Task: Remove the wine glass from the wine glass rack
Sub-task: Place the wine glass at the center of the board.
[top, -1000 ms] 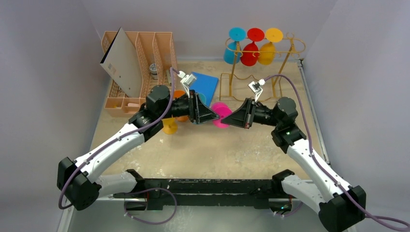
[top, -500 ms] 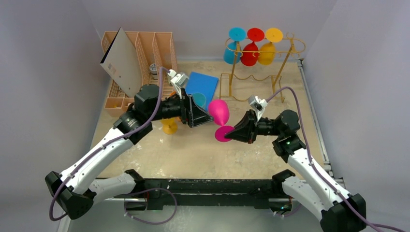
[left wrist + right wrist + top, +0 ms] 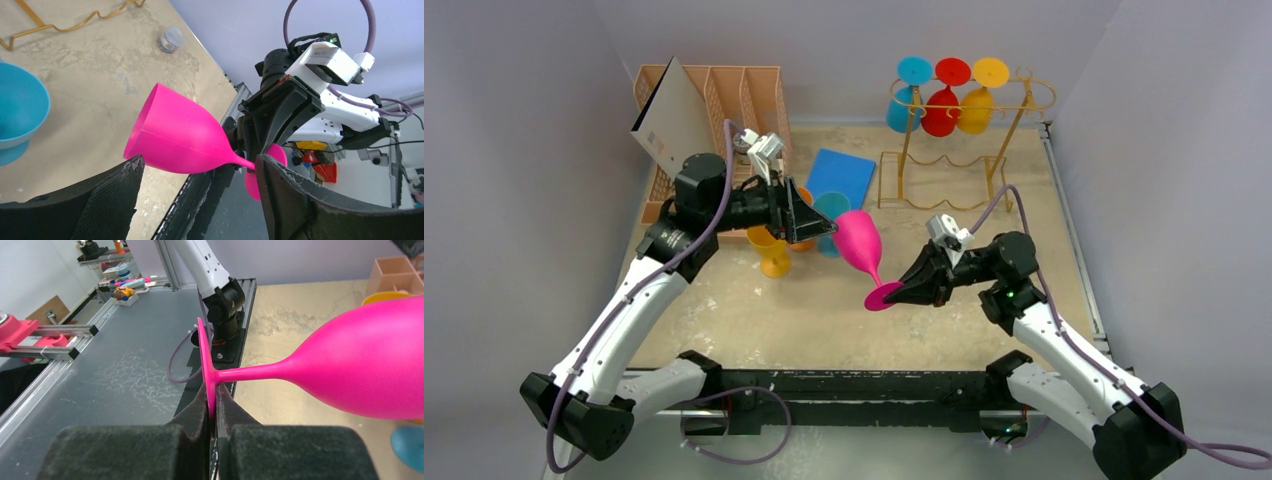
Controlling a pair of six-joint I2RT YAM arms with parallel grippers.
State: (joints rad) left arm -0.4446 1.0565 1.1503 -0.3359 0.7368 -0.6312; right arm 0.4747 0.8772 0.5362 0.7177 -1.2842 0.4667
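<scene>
Right gripper pinched tight on pink wine glass foot, glass tilted midair centre, left gripper spread wide just beside bowl

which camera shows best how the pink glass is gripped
Right wrist: the right gripper is shut on the foot of the pink glass, seen edge-on and close. Top external shows the grip small, from above; left wrist shows bowl and stem, the foot partly hidden.
</scene>
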